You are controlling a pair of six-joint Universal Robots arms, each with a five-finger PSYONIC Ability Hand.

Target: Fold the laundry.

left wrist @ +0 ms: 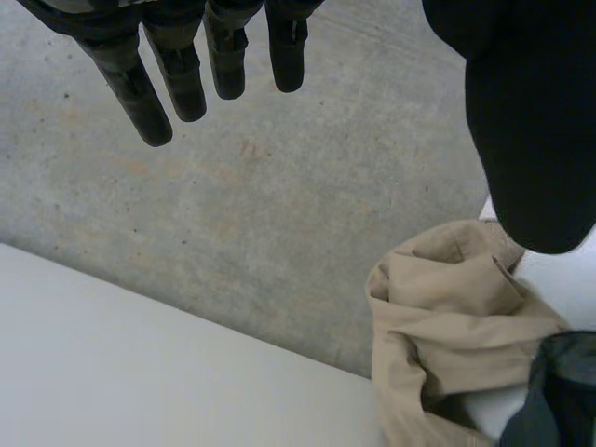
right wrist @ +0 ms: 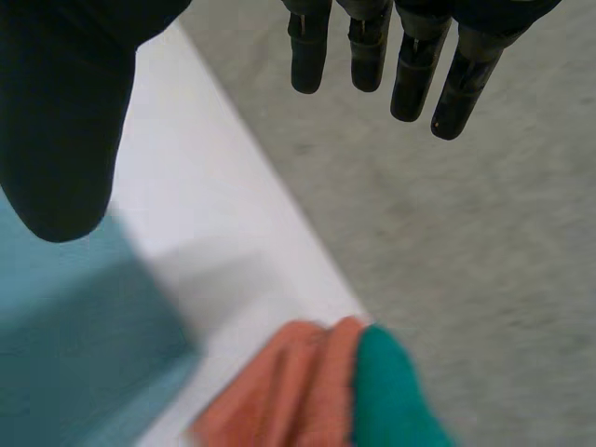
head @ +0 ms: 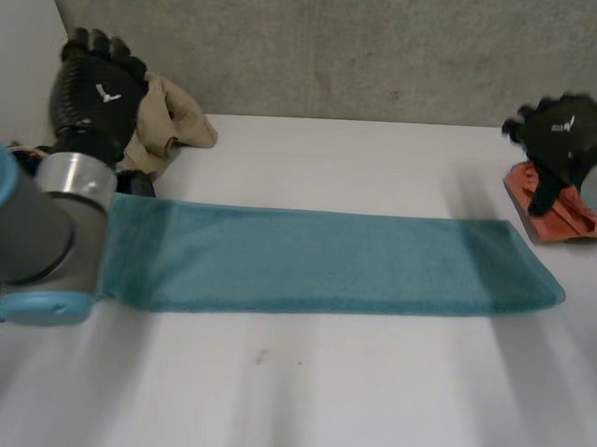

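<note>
Clutter sits at both far corners of the white table [head: 300,394], well clear of its middle. At the far left a crumpled beige garment [head: 171,125] lies at the table's edge, before the grey concrete floor [head: 338,45], with something dark [left wrist: 559,396] just beside it; what that dark thing is I cannot tell. At the far right a folded orange-red cloth [head: 555,209] lies near the table's edge, and the right wrist view shows a green cloth [right wrist: 396,400] touching it on the side away from the towel.

The teal towel [head: 327,260] lies flat across the middle of the table as a long narrow strip. Its long axis runs side to side, from the robot's left to its right, parallel to the table's far edge. Its right end stops just beside the orange-red cloth, and the right wrist view shows a strip of bare table between the two. Its left end passes behind the left arm [head: 33,225], which blocks that end from the head camera.

The left hand [head: 97,85] is raised by the beige garment at the far left, apart from the towel. In its wrist view its fingers [left wrist: 140,93] are straight and set off from the thumb, holding nothing. The right hand [head: 564,132] hovers over the orange-red cloth, beyond the towel's right end. Its fingers [right wrist: 410,79] are likewise straight and relaxed, the thumb apart, with nothing in them.
</note>
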